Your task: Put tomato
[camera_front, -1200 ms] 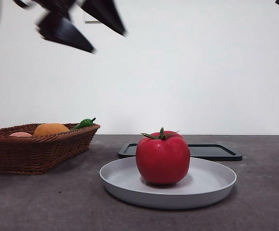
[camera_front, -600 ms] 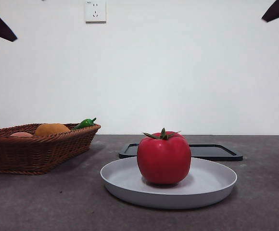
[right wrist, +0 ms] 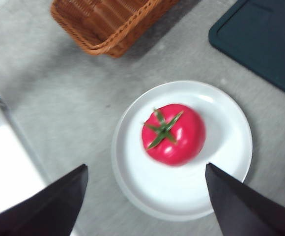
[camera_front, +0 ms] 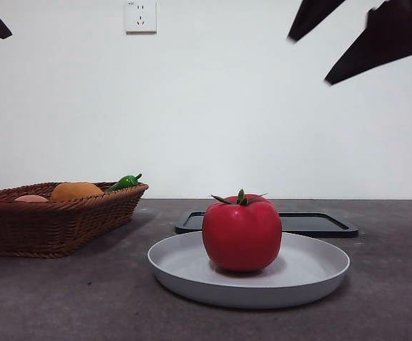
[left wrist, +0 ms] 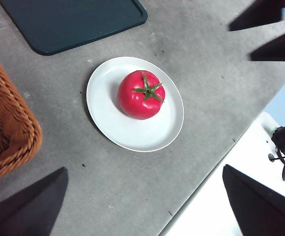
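On white plate, middle of grey counter, sat tomato, upright, calyx up. My right pincer hung high above it, jaws spread wide, gripping nothing. My left pincer also high, jaws spread, empty. Wicker basket stood well apart from plate, orange fruit and green pepper inside. Dark tray lay just behind plate.

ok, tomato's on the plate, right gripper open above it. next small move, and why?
Probably move the right gripper down and to the left, around the tomato: it sits free and upright on the white plate, framed between the open jaws, untouched.
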